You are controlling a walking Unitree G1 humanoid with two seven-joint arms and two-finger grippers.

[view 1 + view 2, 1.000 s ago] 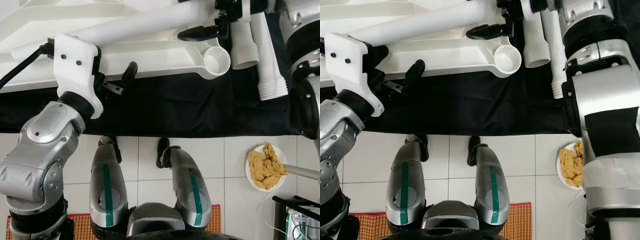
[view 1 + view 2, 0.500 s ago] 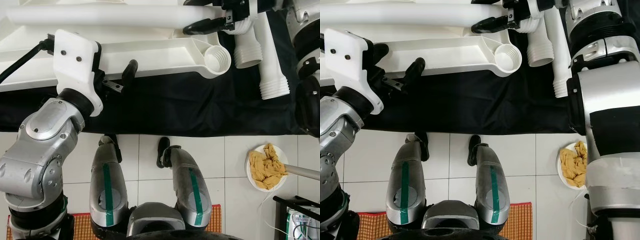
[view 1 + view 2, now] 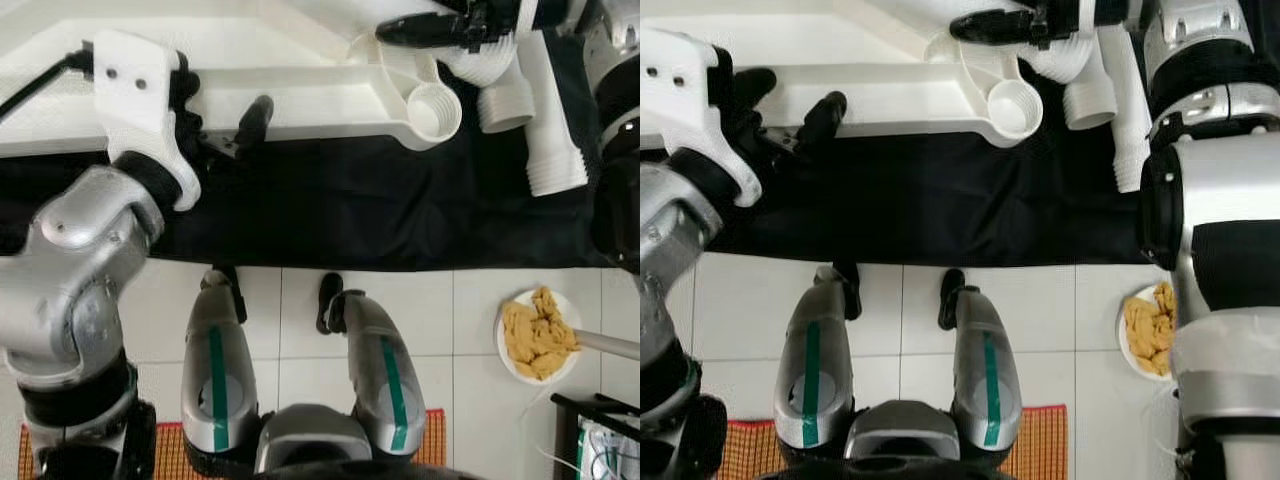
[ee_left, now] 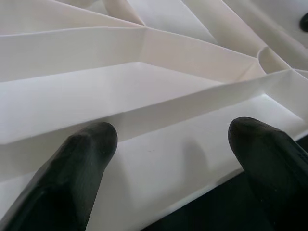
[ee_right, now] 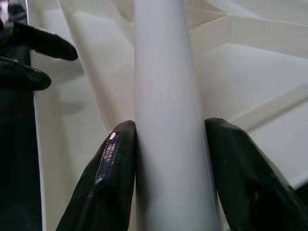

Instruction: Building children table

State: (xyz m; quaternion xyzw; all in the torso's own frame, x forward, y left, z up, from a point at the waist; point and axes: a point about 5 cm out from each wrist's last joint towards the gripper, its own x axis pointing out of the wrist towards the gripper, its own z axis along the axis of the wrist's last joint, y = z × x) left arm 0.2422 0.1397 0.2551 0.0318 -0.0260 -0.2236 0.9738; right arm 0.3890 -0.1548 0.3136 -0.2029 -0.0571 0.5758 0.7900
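The white plastic tabletop (image 3: 320, 90) lies underside up on a black cloth (image 3: 380, 210). Its near corner has a round leg socket (image 3: 432, 108). My left gripper (image 4: 173, 134) is open at the tabletop's near rim, with the rim between its spread fingers (image 3: 255, 118). My right gripper (image 5: 171, 144) is shut on a white tubular table leg (image 5: 163, 72). That leg's threaded end (image 3: 478, 62) hangs just beyond the corner socket. Two more white legs (image 3: 555, 120) lie on the cloth to the right.
On the tiled floor at the right sits a white plate (image 3: 538, 335) of yellowish stuff, with a metal rod beside it. A black rack (image 3: 600, 430) stands at the lower right. My own legs (image 3: 300, 370) and an orange mat (image 3: 160, 450) are below.
My right gripper has swung the held leg from lying across the tabletop to pointing away, bringing its threaded end near the corner socket. The left gripper has stayed at the rim.
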